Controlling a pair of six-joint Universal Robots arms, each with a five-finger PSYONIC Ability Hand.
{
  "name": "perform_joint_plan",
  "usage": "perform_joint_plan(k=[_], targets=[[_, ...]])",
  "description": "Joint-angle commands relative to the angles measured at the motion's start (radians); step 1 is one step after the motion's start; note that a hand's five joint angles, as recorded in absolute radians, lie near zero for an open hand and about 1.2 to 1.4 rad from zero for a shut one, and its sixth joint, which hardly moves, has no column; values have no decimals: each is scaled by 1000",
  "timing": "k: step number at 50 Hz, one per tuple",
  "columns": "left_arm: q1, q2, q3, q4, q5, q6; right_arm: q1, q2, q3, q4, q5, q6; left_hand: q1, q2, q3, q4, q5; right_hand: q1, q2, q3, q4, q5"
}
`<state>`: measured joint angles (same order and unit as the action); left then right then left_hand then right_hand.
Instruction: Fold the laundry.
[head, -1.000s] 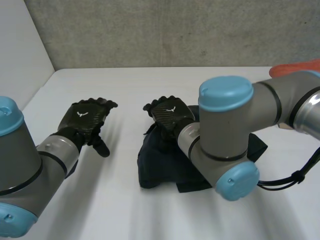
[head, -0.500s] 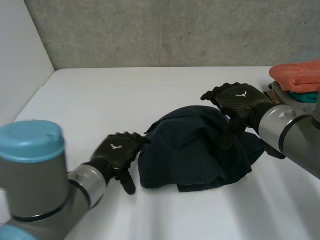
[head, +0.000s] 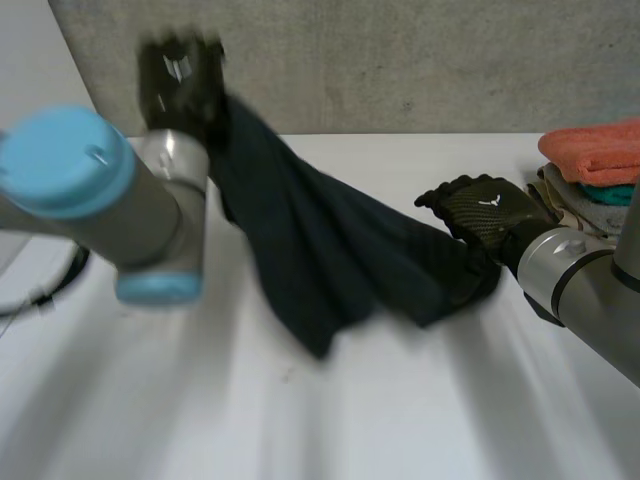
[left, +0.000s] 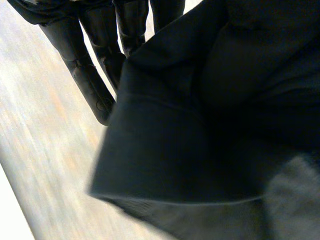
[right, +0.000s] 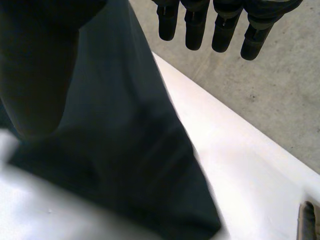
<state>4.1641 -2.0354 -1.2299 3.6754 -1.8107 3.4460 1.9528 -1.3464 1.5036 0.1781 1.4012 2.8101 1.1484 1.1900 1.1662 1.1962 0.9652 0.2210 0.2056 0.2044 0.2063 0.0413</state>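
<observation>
The left arm (head: 70, 190) is lifted high, elbow bent. The left hand (head: 180, 80) is up top, its long fingers (left: 85, 75) pinching a dark cloth (head: 320, 250). The right arm (head: 580, 280) reaches in low. The right hand (head: 485, 215) is palm down, with its fingers (right: 195, 30) straight and side by side.

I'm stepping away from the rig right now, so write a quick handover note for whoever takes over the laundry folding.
Left hand: high above the table, shut on one end of the dark cloth.
Right hand: low, at the cloth's other end; grip unclear.
Things: the cloth slopes from the left hand down to the table; a folded stack, orange on top, sits beyond the right hand.
Done: cloth lifted at one end; no fold visible.
Left: lay it flat, fold it, probably add it to the stack.
</observation>
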Motion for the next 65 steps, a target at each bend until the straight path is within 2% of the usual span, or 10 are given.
perform_joint_plan(k=[1, 7, 12, 19, 34, 47, 51, 55, 63, 65], targets=[[-12, -5, 127, 2, 263, -96, -14, -7, 0, -5, -1, 3, 248, 206, 230, 200, 257, -46, -31, -30, -32, -41], [-96, -86, 73, -57, 415, -180, -35, -8, 4, -23, -1, 5, 248, 206, 230, 200, 257, -46, -31, -30, -32, -41], [-182, -170, -11, -104, 546, -180, -72, -2, 7, -40, 5, 5, -668, -709, -686, -716, -659, -46, -31, -30, -32, -41], [-162, -128, -84, -208, 499, -82, -110, 10, 1, -63, 4, -3, -974, -1015, -992, -1022, -965, -46, -31, -30, -32, -41], [-19, 333, -491, -360, 228, -33, -28, 118, 41, -42, -169, -460, -897, -939, -915, -945, -888, -46, -31, -30, -32, -41], [169, 221, -634, -525, 209, 22, 77, 277, 47, -164, -125, -474, -814, -856, -832, -862, -806, 147, 162, 164, 162, 152], [212, 126, -606, -471, 263, 56, 98, 305, 49, -239, -67, -469, -873, -915, -891, -921, -865, 431, 447, 448, 446, 436], [218, 61, -583, -414, 278, 105, 115, 311, 50, -299, -28, -465, -850, -892, -868, -898, -841, 1174, 1189, 1190, 1188, 1179], [188, 0, -574, -194, 258, 157, 129, 305, 49, -310, -19, -428, 245, 204, 227, 197, 254, 1175, 1191, 1192, 1190, 1180], [191, 0, -576, -163, 246, 168, 129, 293, 37, -299, -11, -408, 248, 206, 230, 200, 257, 1175, 1191, 1192, 1190, 1180]])
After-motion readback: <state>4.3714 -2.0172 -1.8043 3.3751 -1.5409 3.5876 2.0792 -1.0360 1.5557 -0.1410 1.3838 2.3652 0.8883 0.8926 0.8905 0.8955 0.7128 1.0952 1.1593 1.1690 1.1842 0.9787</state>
